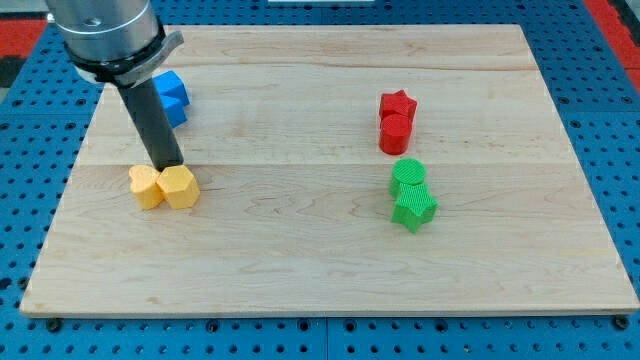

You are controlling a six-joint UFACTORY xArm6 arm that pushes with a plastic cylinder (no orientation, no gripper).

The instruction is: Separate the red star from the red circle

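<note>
My rod carries no hand, so there is nothing to open or close; it ends in my tip (170,166), which sits at the top edge of the two yellow blocks (165,186), far toward the view's left from the red pair. The red star (397,104) lies on the wooden table (300,260) touching the red circle (395,133), with the star on the circle's top side. Just below the circle sit the green circle (408,172) and a green star-like block (414,208); the blue blocks (171,97) are near my rod.

I judge the star to be small, light and rigid, likely to slide easily on the smooth wood and to twist if struck off-centre. Since I can only push, I would meet it on a flank beside the seam with the circle, aiming through its middle and away from the circle.
</note>
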